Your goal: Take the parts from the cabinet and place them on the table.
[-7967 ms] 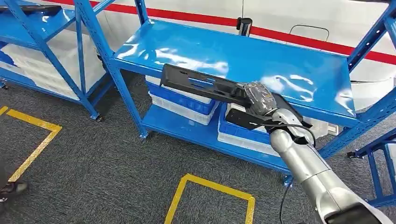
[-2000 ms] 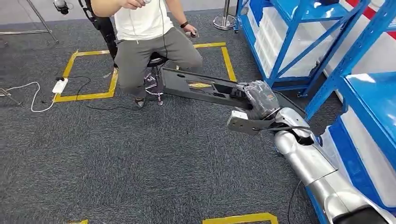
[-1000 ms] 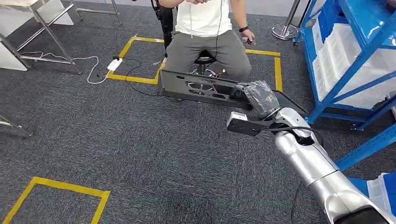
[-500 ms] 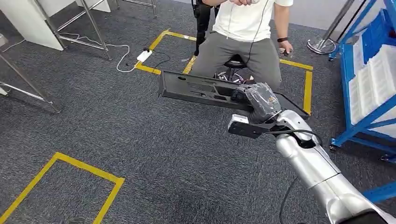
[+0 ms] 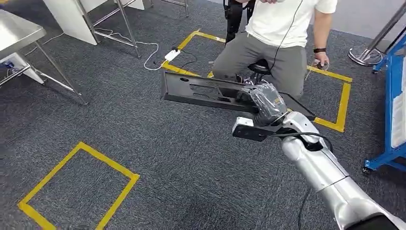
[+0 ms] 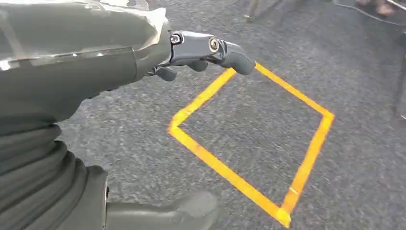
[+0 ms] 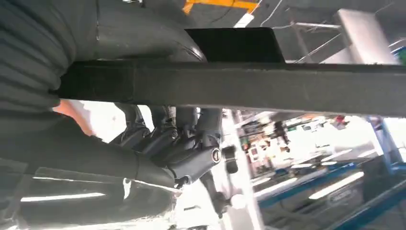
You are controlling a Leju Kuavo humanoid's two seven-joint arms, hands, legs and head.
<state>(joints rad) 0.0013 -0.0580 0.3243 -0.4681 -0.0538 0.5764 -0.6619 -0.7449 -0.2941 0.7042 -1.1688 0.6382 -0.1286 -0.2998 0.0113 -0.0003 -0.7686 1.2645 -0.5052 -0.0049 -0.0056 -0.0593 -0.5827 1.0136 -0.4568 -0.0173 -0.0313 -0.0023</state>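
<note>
The right hand point(image 5: 265, 103) grips a long black part point(image 5: 210, 93) and holds it up in the air, over the grey floor point(image 5: 167, 163). The part is not on the table point(image 5: 16, 31) yet. The table stands well apart, off to the far left.

The part looks flat and hard, like stiff plastic or thin metal. It does not bend or sag, though it sticks out far from the hand. It has holes cut in it, so it may be quite light. The hand holds it a little off the middle, so the far end could tip down. A grip closer to the middle would be steadier.

The long side of the part lies almost level. It runs across the head view, from the hand out to the left.

A person point(image 5: 282, 33) sits on a stool just behind the part.

The left hand point(image 6: 143, 52) hangs over a yellow square point(image 6: 253, 139) on the floor. It holds nothing, and its index finger and thumb look stretched out.
</note>
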